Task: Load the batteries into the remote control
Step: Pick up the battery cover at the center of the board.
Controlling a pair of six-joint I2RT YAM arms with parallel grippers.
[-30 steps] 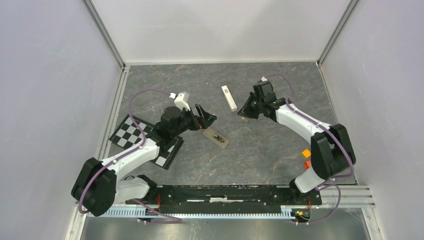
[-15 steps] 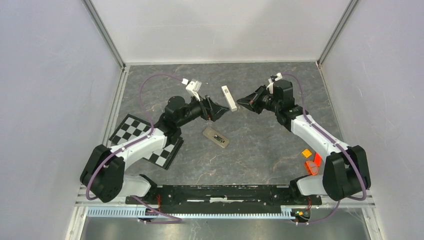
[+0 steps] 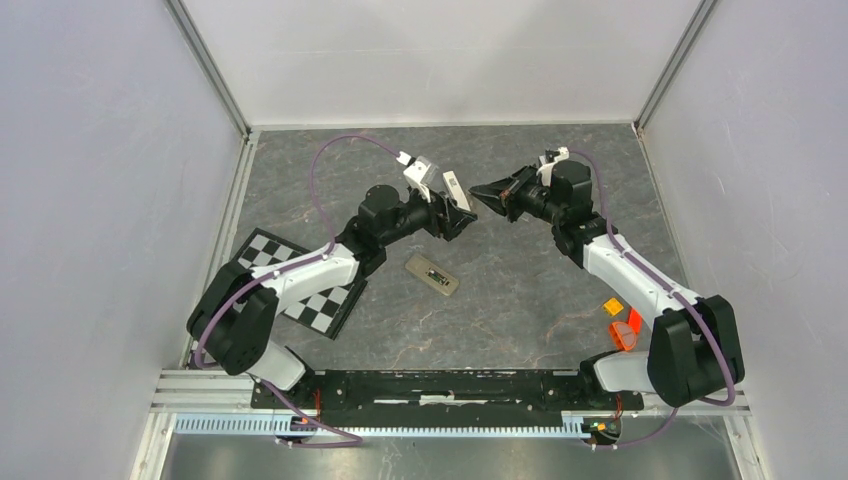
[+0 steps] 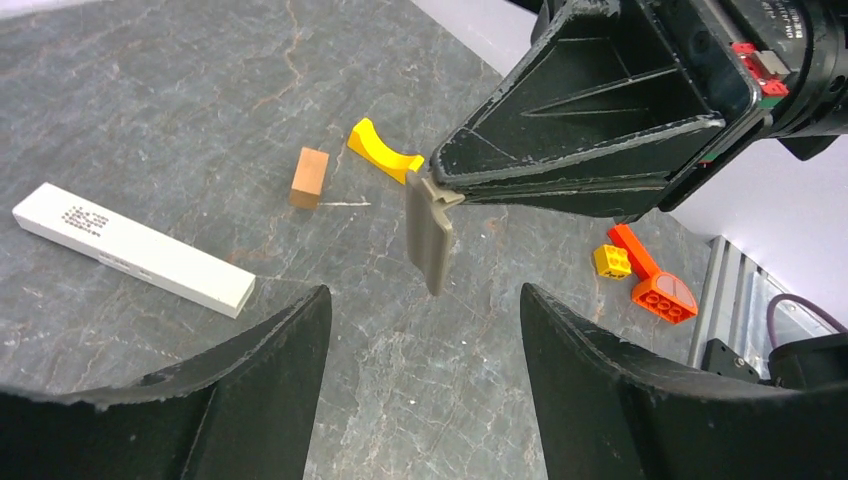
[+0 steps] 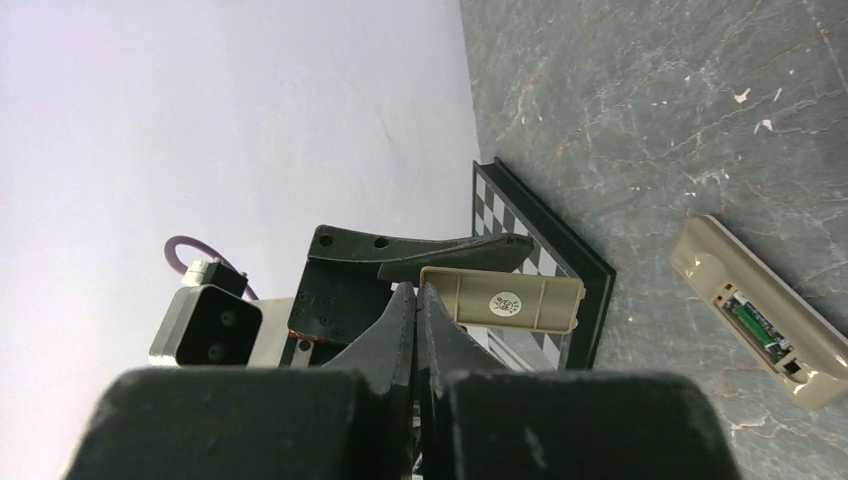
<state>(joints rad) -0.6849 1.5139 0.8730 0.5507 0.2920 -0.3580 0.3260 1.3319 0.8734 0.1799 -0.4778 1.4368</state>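
The remote control lies back-up on the table. Its open recess shows a dark greenish battery. My right gripper is shut on one end of the grey-olive battery cover and holds it in the air. In the top view the right gripper points left, tip to tip with my left gripper. The left gripper is open and empty. The cover hangs just ahead of its spread fingers, not touching them. Other batteries are out of view.
A long white bar lies left of the cover, beneath the left gripper in the top view. Beyond it are a brown block and a yellow curved piece. Orange and yellow bricks lie right. A checkerboard lies left.
My left arm has swung up and right, away from the remote, until its open jaws face the right gripper. The right gripper has turned left and come nearer, still shut.
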